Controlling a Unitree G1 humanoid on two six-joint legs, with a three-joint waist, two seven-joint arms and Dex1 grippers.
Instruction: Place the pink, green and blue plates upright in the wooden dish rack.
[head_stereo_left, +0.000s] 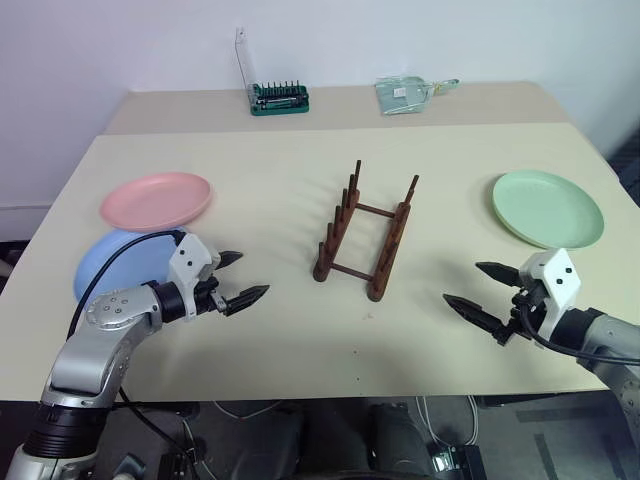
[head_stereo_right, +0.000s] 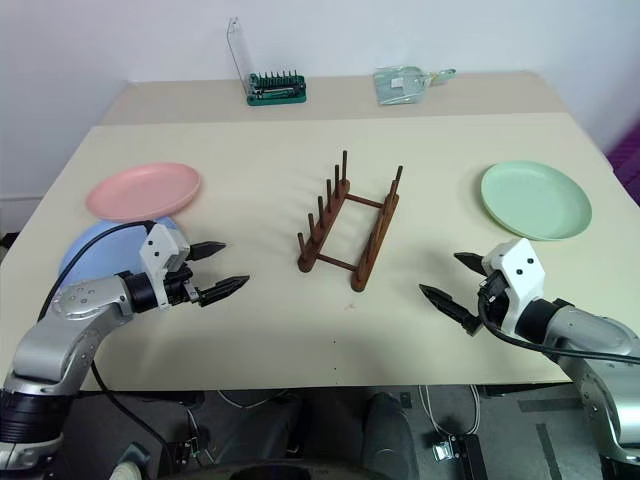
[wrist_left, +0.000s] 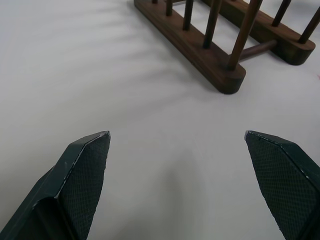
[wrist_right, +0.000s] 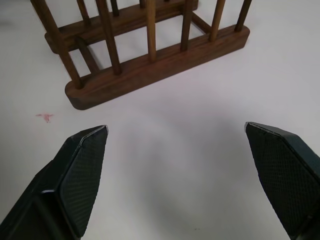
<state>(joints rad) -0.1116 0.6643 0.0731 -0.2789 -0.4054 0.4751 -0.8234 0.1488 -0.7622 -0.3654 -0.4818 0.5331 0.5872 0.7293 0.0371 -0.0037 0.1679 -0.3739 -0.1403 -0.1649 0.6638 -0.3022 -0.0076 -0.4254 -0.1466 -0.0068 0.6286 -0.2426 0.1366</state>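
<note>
I see the dark wooden rack (head_stereo_left: 366, 238) standing empty mid-table, pegs upright. The pink plate (head_stereo_left: 156, 200) lies flat to its left, seemingly overlapping the blue plate (head_stereo_left: 122, 262) nearer me. The green plate (head_stereo_left: 548, 207) lies flat, well right.

rack (head_stereo_left: 365, 238): dark smooth wood | plates (head_stereo_left: 548, 207): matt plastic | table (head_stereo_left: 300, 340): matt | fingers (wrist_left: 82, 170): textured

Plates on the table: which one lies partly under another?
The blue plate: the pink plate overlaps its far edge. The green plate lies alone on the other side of the wooden dish rack.
</note>
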